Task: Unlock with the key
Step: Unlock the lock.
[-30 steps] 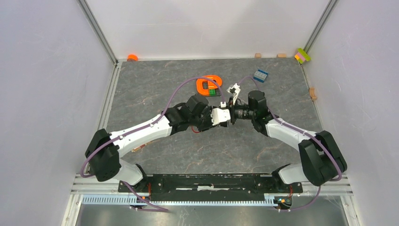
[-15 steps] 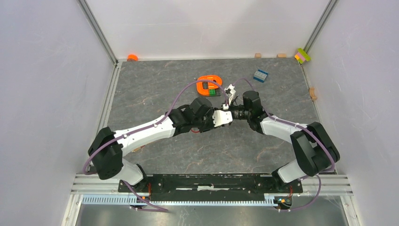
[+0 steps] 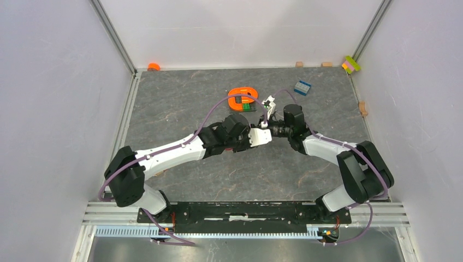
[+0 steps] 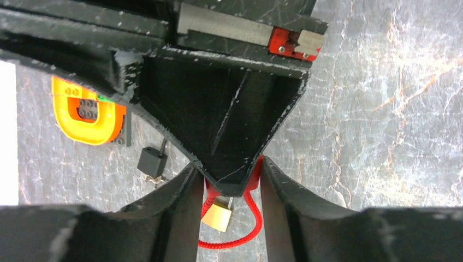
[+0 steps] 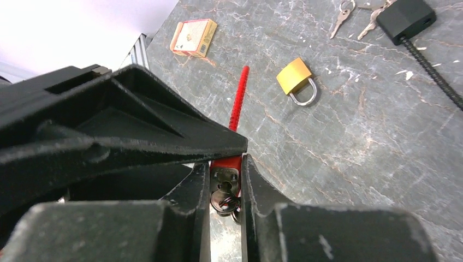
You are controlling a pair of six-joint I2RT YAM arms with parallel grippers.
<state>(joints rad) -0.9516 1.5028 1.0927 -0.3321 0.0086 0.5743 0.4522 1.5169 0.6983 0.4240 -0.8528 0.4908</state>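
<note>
The two arms met over the middle of the grey stone-patterned table (image 3: pixel 180 103). The left gripper (image 4: pixel 229 183) was clamped on one red cable lock (image 5: pixel 238 103), holding its body above the table while the red cable looped out in the air. The right gripper (image 5: pixel 225 164) faced it tip to tip, with its fingers (image 5: pixel 252 191) pressed in on the single key (image 5: pixel 225 183) at the end of the red lock. A dark key ring hung from that key. How deep the key sat in the lock could not be made out.

On the table below lay one brass padlock (image 5: pixel 295 77), with its shackle closed, apart from both grippers. Farther off was one black cable lock (image 5: pixel 407 17) with a black cable running from it. Two loose keys lay just beside it, one (image 5: pixel 340 17) and another (image 5: pixel 375 17).

One tan block with an orange edge (image 5: pixel 192 37) lay on its own near the table edge. Behind the grippers sat one orange U-shaped piece (image 3: pixel 243 97) with a green block touching it, and one blue block (image 3: pixel 302 87) lay to its right. Along the far edge were one orange cap (image 3: pixel 153 66), two small wooden blocks (image 3: pixel 299 64) and one stack of coloured bricks (image 3: pixel 351 64). A third wooden block (image 3: pixel 362 108) sat at the right edge.
</note>
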